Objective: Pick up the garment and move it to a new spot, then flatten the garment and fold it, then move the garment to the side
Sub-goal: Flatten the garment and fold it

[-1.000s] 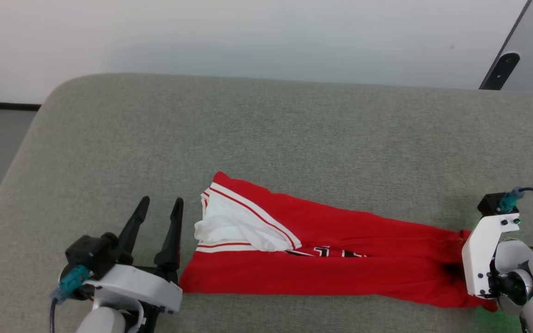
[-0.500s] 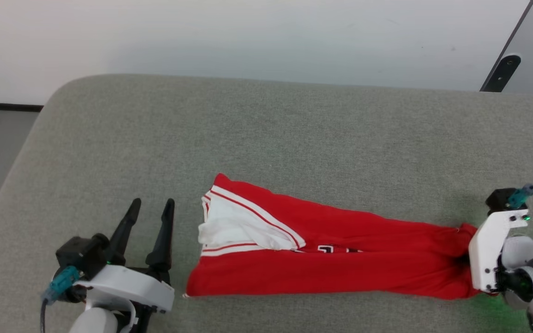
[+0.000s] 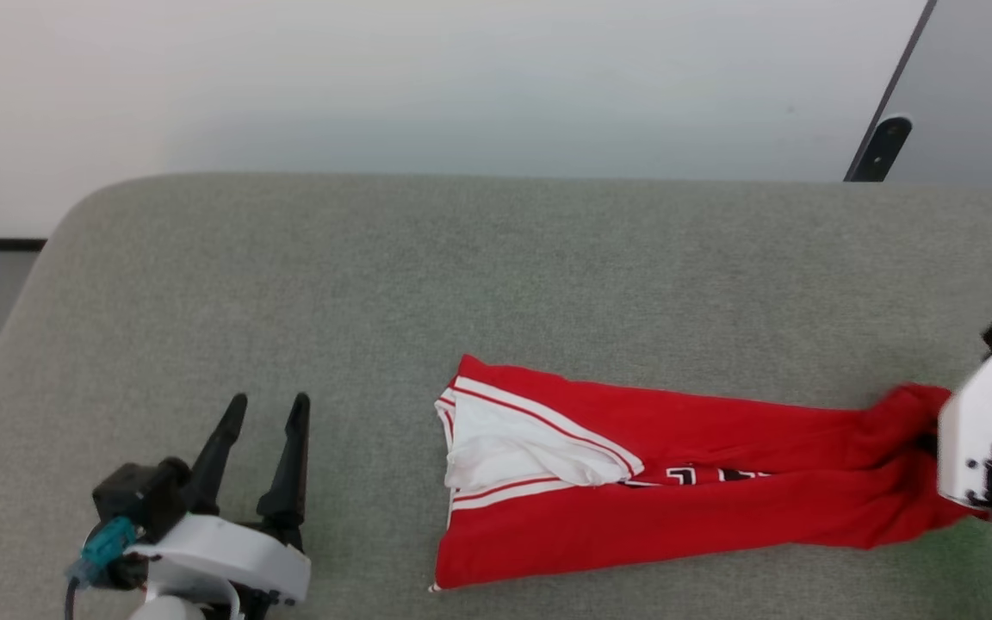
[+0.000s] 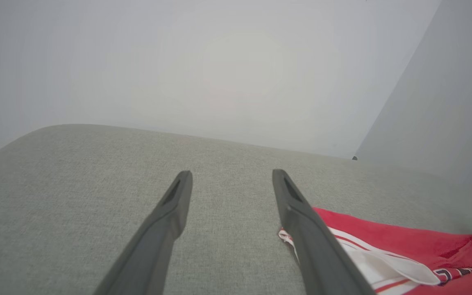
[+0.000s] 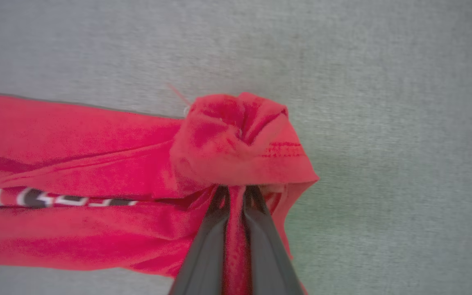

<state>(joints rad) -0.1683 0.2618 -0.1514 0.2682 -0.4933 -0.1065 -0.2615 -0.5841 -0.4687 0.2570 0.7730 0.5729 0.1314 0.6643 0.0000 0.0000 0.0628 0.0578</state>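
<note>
red cloth of the garment [image 3: 677, 517], stretched across the robot's right side, could slip free or lose its fold if pulled, since the right gripper [image 5: 236, 189] pinches only one bunched end while the left gripper [image 3: 269, 401] is held spread, idle, above a grey padded surface [image 3: 461, 275] before a pale wall [image 3: 375, 77].

Red garment [image 3: 677, 499] with white sleeve, red-and-white striped trim, black-white lettering, grey-green table [image 3: 461, 275]
</note>
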